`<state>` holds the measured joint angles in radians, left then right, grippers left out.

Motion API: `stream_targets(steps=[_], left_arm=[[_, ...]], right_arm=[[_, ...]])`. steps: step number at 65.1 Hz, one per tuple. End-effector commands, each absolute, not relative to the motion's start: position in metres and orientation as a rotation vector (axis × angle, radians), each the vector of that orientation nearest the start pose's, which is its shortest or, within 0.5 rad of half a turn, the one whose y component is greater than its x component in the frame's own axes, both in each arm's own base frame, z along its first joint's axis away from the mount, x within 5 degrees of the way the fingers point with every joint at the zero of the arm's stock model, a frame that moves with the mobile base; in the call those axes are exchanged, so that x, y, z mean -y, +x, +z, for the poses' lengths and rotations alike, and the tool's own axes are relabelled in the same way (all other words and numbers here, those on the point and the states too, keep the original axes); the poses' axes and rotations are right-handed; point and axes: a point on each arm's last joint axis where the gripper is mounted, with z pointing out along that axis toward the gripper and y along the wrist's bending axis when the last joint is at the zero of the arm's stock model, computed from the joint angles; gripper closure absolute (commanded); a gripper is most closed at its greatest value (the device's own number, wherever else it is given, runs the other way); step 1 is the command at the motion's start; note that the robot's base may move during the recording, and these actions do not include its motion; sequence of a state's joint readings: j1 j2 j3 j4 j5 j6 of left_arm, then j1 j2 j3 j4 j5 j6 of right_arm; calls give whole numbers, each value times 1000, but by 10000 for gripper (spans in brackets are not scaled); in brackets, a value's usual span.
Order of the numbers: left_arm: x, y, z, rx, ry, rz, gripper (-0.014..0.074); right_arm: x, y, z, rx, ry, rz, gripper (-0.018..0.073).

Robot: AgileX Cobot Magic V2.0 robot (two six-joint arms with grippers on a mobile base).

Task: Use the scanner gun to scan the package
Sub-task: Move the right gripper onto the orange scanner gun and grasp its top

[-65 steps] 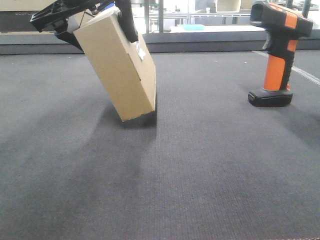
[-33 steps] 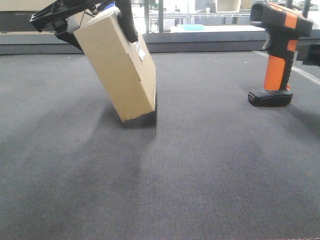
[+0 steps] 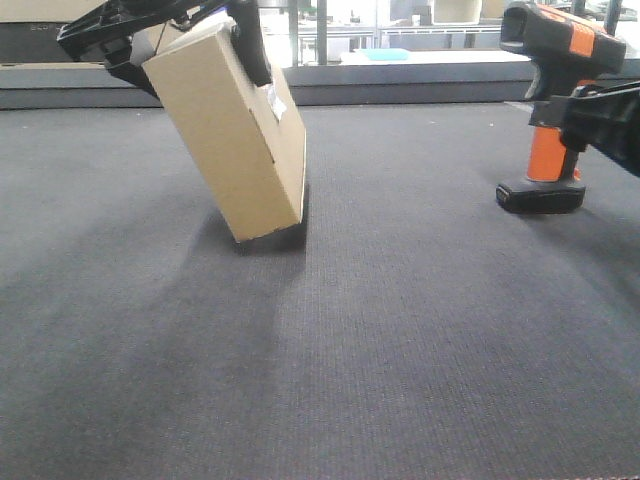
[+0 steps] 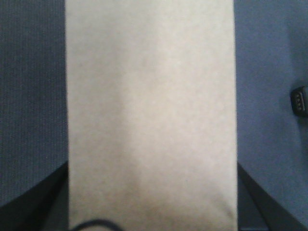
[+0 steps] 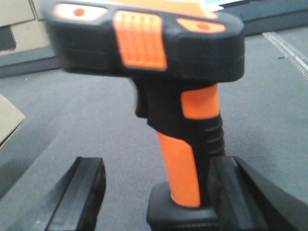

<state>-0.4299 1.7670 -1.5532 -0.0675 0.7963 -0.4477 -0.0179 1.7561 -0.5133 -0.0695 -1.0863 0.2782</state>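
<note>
The package (image 3: 230, 130), a tan box with a small white label (image 3: 278, 103) on its right face, hangs tilted. Its lower corner is at the dark mat; I cannot tell if it touches. My left gripper (image 3: 190, 50) is shut on its upper end. In the left wrist view the package (image 4: 151, 115) fills the middle between both fingers (image 4: 29, 202). The scanner gun (image 3: 555, 100) stands upright on its foot at the right. My right gripper (image 3: 585, 112) is open around the orange handle. In the right wrist view the scanner gun (image 5: 183, 96) stands between the fingers (image 5: 79, 197), close to the right one.
A grey ledge (image 3: 400, 88) runs along the back of the mat, with a teal object (image 3: 385, 54) behind it. A pale strip (image 3: 612, 148) crosses the mat's far right. Cartons (image 5: 17, 21) stand behind on the left in the right wrist view.
My right gripper has come in from the right edge and now reaches the scanner gun's handle. The package has shifted slightly to the left in the left gripper.
</note>
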Motion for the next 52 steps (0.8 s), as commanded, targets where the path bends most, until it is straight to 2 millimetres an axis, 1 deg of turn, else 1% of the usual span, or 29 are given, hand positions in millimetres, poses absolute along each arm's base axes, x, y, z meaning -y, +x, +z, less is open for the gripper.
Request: stream_targets(steps=[1,5,16,29,39,43,52], left_arm=[[173,363,316,-2499,-64,-461,457],[173,363,316,-2498,-61,-456,457],[173,363,316,-2497,-60,-453,457],[173,363,316,-2499,-52,-450,457],[173,363,316,-2499,-52,-450,457],[173,363,316,-2499,-52,-450,457],[173,362,316,-2499,-49,-450,457]], right_arm=[[-1,308,167,-1582,184,254,190],[0,310,166,-1576,197,249,146],[3,312,163,-1584,231,235,-13],[4,315,164,-1585,244,230,-3],[3,327,171,-1583,226,235,-3],[5,333,174,-1594,246,226,-3],[6,340,177,-1615,247,224,-3]])
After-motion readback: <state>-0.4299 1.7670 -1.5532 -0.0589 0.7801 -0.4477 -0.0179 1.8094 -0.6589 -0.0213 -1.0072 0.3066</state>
